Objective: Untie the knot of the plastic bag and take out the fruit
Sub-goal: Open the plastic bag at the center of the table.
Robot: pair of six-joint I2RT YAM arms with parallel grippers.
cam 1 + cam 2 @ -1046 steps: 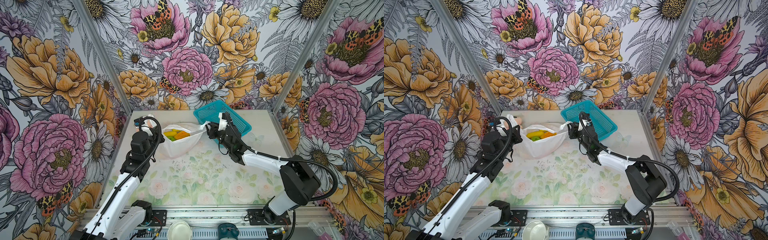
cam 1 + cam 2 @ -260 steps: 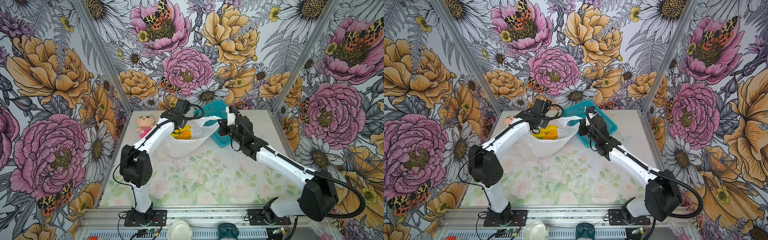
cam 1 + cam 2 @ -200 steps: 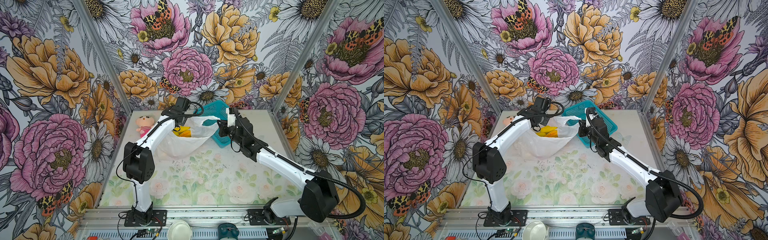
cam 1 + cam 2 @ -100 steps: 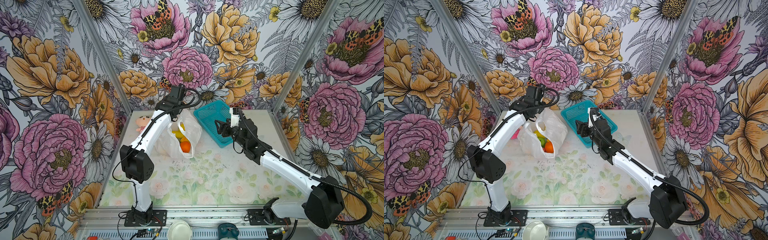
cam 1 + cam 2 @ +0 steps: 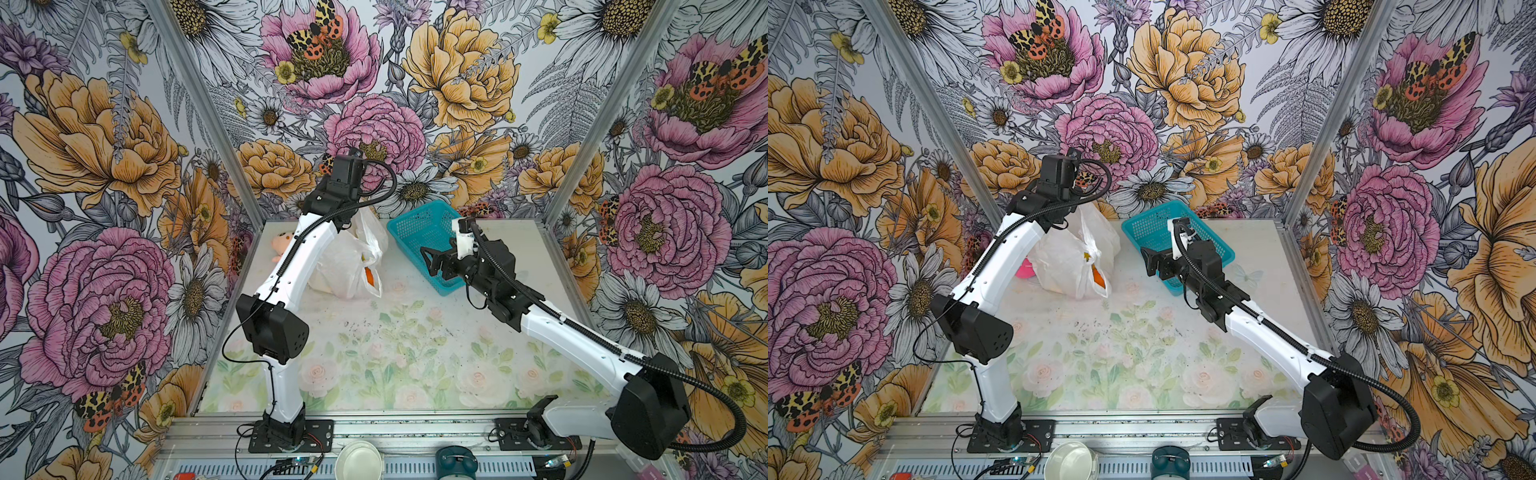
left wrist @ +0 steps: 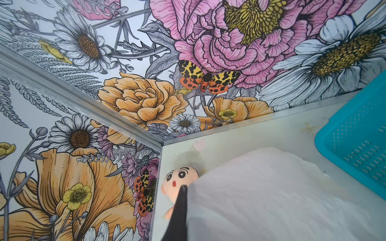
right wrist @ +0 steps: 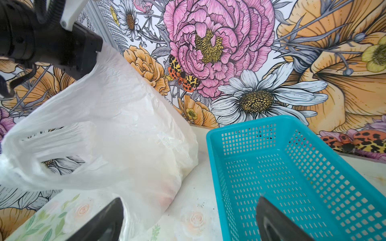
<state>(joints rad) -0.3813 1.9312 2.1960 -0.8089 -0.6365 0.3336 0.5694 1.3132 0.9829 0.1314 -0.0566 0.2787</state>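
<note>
Robot cell with flowered walls, seen from above and from 2 wrist cameras. A thin, crinkly, translucent white plastic bag (image 5: pixel 347 266) hangs from the raised left gripper (image 7: pixel 89 56), whose fingers are pressed together on a bunch of film at the bag's top. The bag's lower bulge rests near the back of the pale, flower-printed tabletop (image 5: pixel 395 353), between a pink plush doll (image 6: pixel 179 177) and an empty teal plastic mesh basket (image 5: pixel 415 230).

No tied knot is visible: 2 loop handles (image 7: pixel 20 175) droop loose on the side facing the right arm. 1 round orange toy fruit (image 5: pixel 1097 276) shows low in the bag's slack mouth, with a scrap of yellow above it. The right gripper (image 5: pixel 428 262) hovers just beside the basket, fingers spread wide and empty, aimed at the bag.

With the mouth hanging low, the fruit could tumble out together and roll across the tabletop, away from the basket. The slick film could slip from the left fingers or tear under the load. The right fingers, reaching in, could snag a handle instead of fruit.

The left fingertips are buried in film, so which part of the bag they pinch cannot be told. Most of the fruit is only a faint tint through the plastic, and its count is unclear. The left arm covers part of the doll in both top views.
</note>
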